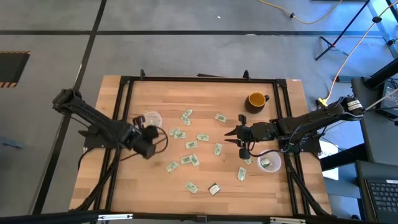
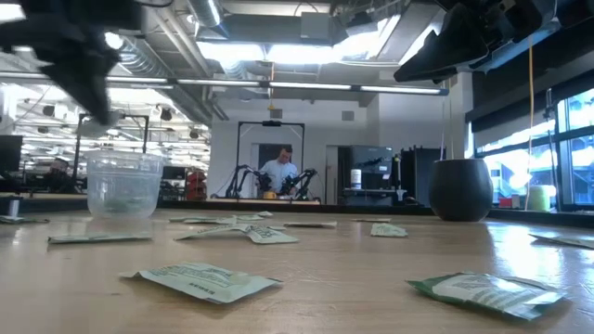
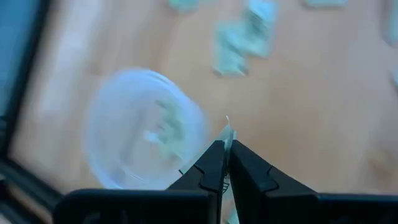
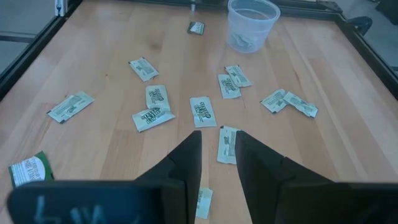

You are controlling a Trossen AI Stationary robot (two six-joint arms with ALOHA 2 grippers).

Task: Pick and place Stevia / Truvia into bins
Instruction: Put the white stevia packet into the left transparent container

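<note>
1. Left gripper (image 3: 225, 148) hangs beside the left cup (image 1: 151, 118), fingers pinching one packet (image 3: 227, 129). Carry step, I'd say; next it needs centring over the rim, then release.
2. Loose packets (image 1: 190, 145) lie scattered mid-bench (image 1: 155, 180).
3. Right gripper (image 4: 219, 149) hovers over them, fingers spread, holding nothing; a packet (image 4: 226, 144) sits right ahead, so probably descend and close.
4. Right cup (image 1: 268, 163) already holds some.
5. Hard to make out: left wrist view is smeared, so the left cup's contents and the packet's print are unclear.
</note>
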